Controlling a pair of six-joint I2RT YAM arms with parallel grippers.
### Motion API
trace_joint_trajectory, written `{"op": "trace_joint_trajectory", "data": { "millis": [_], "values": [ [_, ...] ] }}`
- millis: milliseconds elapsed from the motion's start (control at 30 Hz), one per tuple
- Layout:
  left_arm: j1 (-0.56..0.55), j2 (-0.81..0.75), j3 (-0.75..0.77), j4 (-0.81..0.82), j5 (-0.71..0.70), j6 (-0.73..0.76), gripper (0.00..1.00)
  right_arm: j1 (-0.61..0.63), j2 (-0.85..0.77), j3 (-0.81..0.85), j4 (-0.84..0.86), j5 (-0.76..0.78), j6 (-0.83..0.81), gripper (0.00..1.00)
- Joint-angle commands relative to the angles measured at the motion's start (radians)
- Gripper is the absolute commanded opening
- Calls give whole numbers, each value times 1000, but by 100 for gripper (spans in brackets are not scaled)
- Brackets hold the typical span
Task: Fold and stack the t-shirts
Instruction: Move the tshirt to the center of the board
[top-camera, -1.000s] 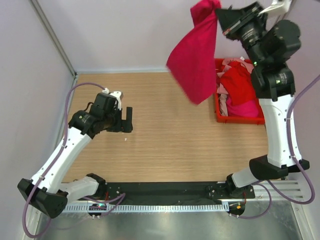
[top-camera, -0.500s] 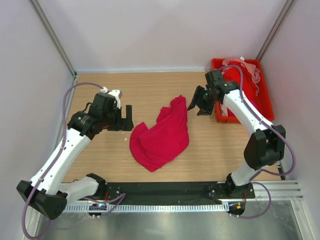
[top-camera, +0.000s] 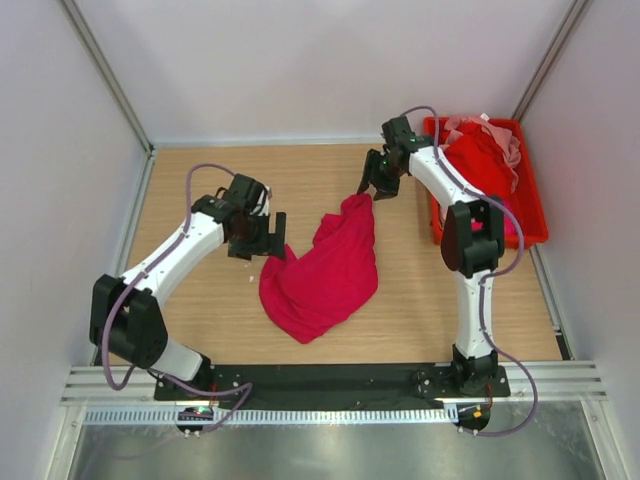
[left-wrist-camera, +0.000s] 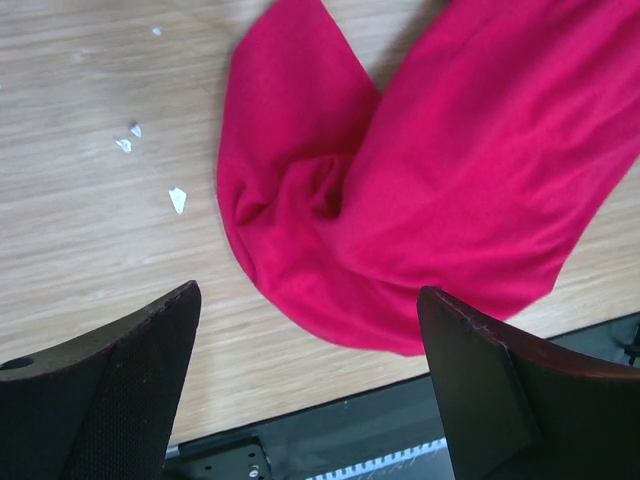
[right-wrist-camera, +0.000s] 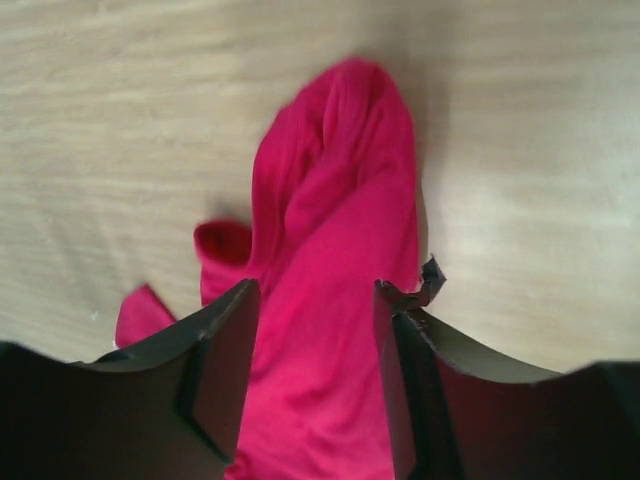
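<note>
One crimson t-shirt is seen lying crumpled on the wooden table, roughly mid-table between the two arms, unfolded and bunched into loose folds. One narrow end is pointed toward the far right and the wider bulk is spread toward the near edge.

The left gripper is positioned just beside the shirt's left edge, low over the table. In the left wrist view its fingers are spread wide, with nothing pinched; the shirt's rounded fold is seen ahead of them. A few small white specks are scattered on the wood beside the cloth.

The right gripper is placed at the shirt's far narrow end, near the red plastic bin. In the right wrist view its fingers are parted, and the crimson cloth is seen through the gap, running beneath them. No pinch on the fabric can be made out, and whether the tips are touching the cloth cannot be told. A small dark ragged flap is noted at the right finger's tip.

The bin is set at the table's far right corner. More shirts are piled inside it: a red shirt and a pale pink shirt draped near the far rim, all unfolded.
</note>
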Motion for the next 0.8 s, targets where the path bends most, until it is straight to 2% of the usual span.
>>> {"op": "trace_joint_trajectory", "data": {
  "millis": [0,100,200,367,567,767],
  "values": [
    [47,51,12,99,42,13,90,7,117,155,-5,15,-59,58],
    [55,147,41,116,58,19,90,4,194,231,-18,21,-54,64],
    [55,213,73,135,32,33,90,6,212,235,4,34,-65,70],
    [53,365,156,139,-10,51,89,7,240,263,-15,60,-106,72],
    [55,494,240,125,-8,13,80,7,263,246,-1,70,-117,63],
    [53,529,214,128,1,-4,72,6,288,254,27,60,-111,56]
  ]
}}
